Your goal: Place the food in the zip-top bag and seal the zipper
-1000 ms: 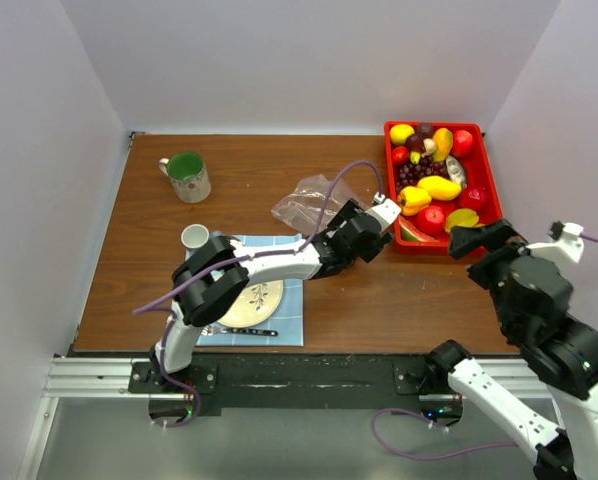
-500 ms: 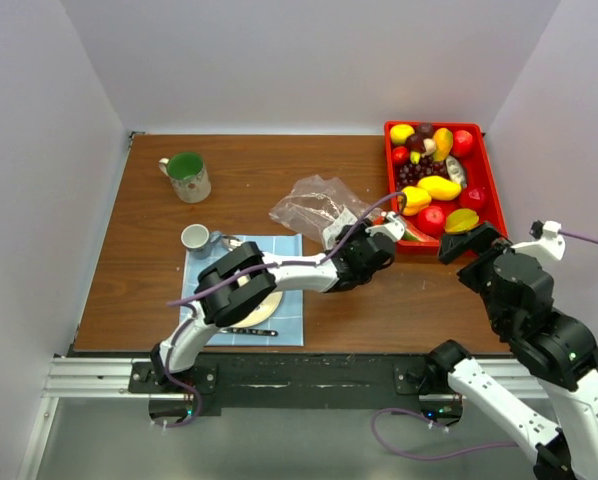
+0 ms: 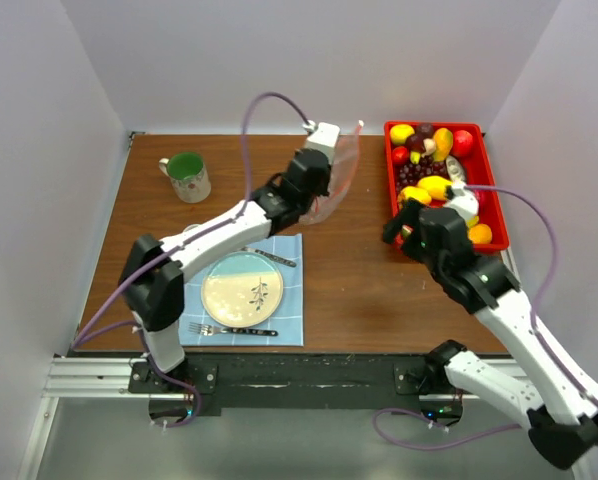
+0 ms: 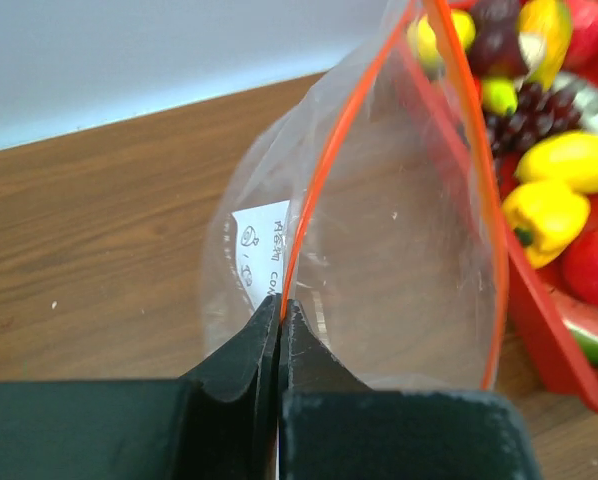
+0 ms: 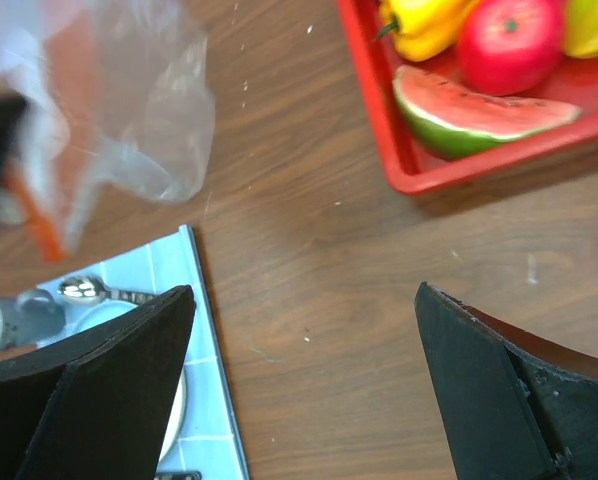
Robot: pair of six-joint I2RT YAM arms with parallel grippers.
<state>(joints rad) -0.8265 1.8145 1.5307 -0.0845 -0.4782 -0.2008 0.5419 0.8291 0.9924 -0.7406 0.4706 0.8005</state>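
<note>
left jaws: clenched on zipper (image 4: 302, 222) of zip-top bag (image 4: 379, 300) | right jaws: spread wide, empty, over worktop (image 5: 309, 230) beside red tray (image 5: 409, 170)

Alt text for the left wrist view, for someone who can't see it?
The left gripper, shut, pinches the clear zip-top bag by its red zipper, the mouth gaping open over the table. The red tray of toy food sits at right.

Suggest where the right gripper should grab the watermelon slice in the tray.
Probably from straight above, mid-slice, jaws across its width. The watermelon slice seems to lie flat, rind toward the wall of the red tray, so side approaches look blocked. The right gripper is open.
</note>
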